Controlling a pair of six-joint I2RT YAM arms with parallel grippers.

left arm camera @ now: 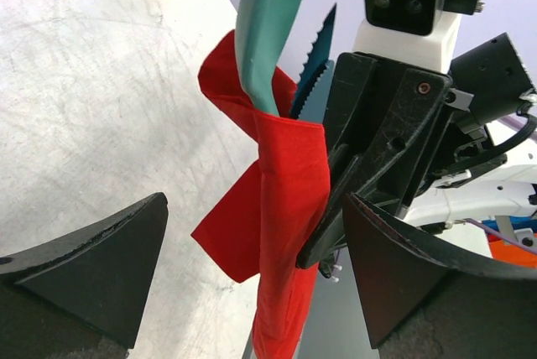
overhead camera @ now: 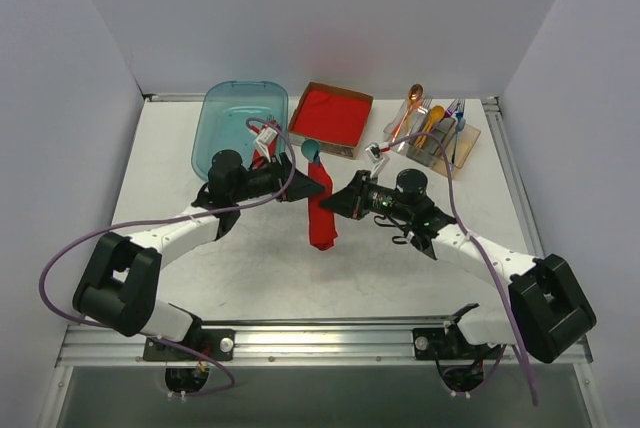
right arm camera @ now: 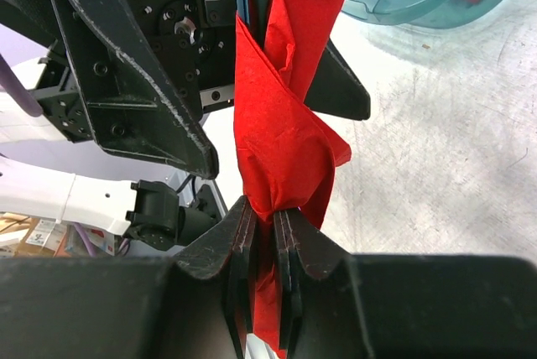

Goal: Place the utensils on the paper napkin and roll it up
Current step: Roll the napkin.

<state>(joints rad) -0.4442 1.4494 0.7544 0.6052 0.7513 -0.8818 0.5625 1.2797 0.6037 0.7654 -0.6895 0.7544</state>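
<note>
Right pincer (right arm camera: pixel 262 218) is pinched narrow on the middle of the rolled napkin (right arm camera: pixel 281 137), we judge so the wrap cannot unroll. Above that grip we see the teal spoon (left arm camera: pixel 267 32) and blue knife (left arm camera: pixel 312 82) poking out. Left pincer (left arm camera: pixel 252 208) stands wide, straddling the roll, not gripping.

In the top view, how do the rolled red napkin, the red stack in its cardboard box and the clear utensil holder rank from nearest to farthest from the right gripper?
1. Rolled napkin, clamped in the right gripper, mid-table.
2. Red stack, straight behind, at the back.
3. Clear utensil holder, far back right.
</note>
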